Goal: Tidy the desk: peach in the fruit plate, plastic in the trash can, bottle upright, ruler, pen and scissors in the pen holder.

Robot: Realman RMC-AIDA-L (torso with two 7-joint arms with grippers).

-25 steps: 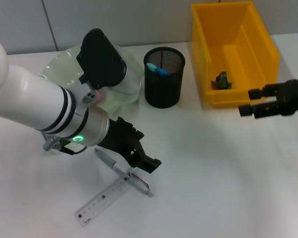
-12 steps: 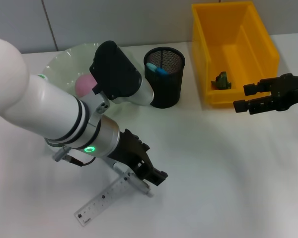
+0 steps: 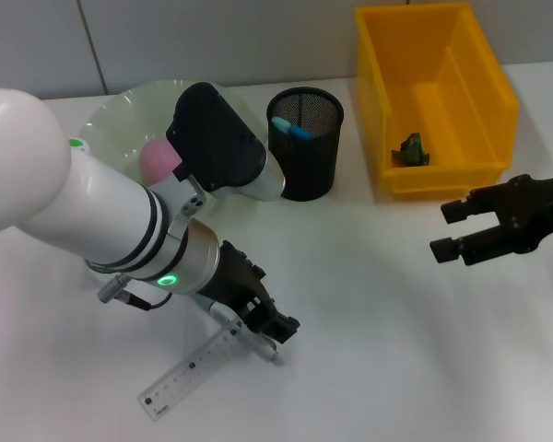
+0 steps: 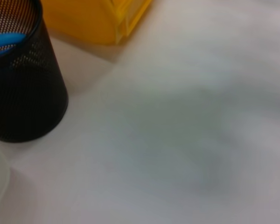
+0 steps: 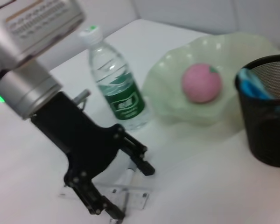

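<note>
My left gripper (image 3: 271,331) is down on the table, open, its fingers on either side of the grey pen (image 3: 261,347). The right wrist view shows the same gripper (image 5: 130,191) straddling the pen (image 5: 128,179). A clear ruler (image 3: 189,372) lies just beside it. The pink peach (image 3: 156,158) rests in the pale green plate (image 3: 111,112). An upright water bottle (image 5: 116,86) stands by the plate, mostly hidden behind my left arm in the head view. The black mesh pen holder (image 3: 303,147) holds a blue-handled item (image 3: 289,128). Green plastic (image 3: 411,150) lies in the yellow bin (image 3: 479,101). My right gripper (image 3: 450,230) hovers open in front of the bin.
My bulky left arm (image 3: 92,221) covers the table's left middle and hides part of the plate. The pen holder (image 4: 23,84) and bin (image 4: 98,18) stand close together at the back. Bare white table lies between the two grippers.
My left arm has kept its gripper over the pen. My right gripper has drifted away from the bin, toward the table's front.
</note>
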